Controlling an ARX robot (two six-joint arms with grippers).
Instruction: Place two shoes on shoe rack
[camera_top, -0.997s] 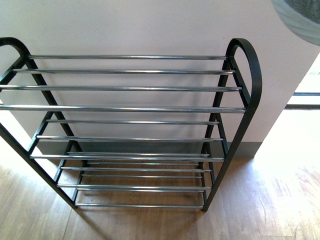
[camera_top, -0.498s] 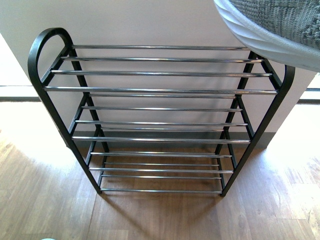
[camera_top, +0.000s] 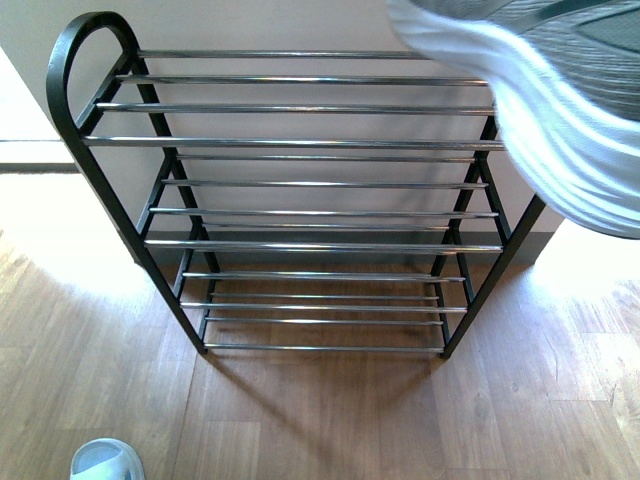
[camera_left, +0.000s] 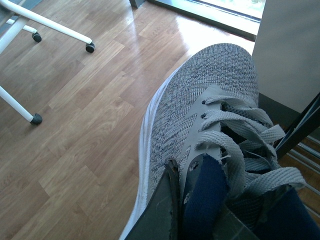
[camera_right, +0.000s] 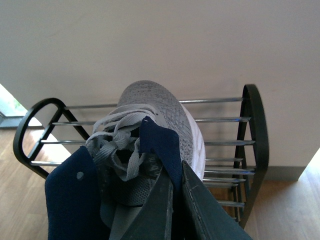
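Note:
The shoe rack (camera_top: 96, 150), a black frame with silver rods, stands against a pale wall with nothing on its tiers. One grey sneaker (camera_top: 560, 120) fills the front view's top right, its white sole towards the camera, hanging above the rack's right end. In the right wrist view, my right gripper (camera_right: 176, 172) is shut on the navy collar of this sneaker (camera_right: 160, 107), toe pointing at the rack (camera_right: 252, 130). My left gripper (camera_left: 186, 175) is shut on the navy tongue of the other grey sneaker (camera_left: 200, 95), held over the wooden floor beside the rack (camera_left: 300, 130).
A pale blue slide (camera_top: 105, 462) lies on the wooden floor at the front left. White furniture legs on castors (camera_left: 90, 47) stand on the floor in the left wrist view. A bright doorway opens left of the rack.
The sneaker in my right gripper has come lower and further left in the front view, covering the rack's right end. The rack sits higher in frame, and the blue slide has appeared.

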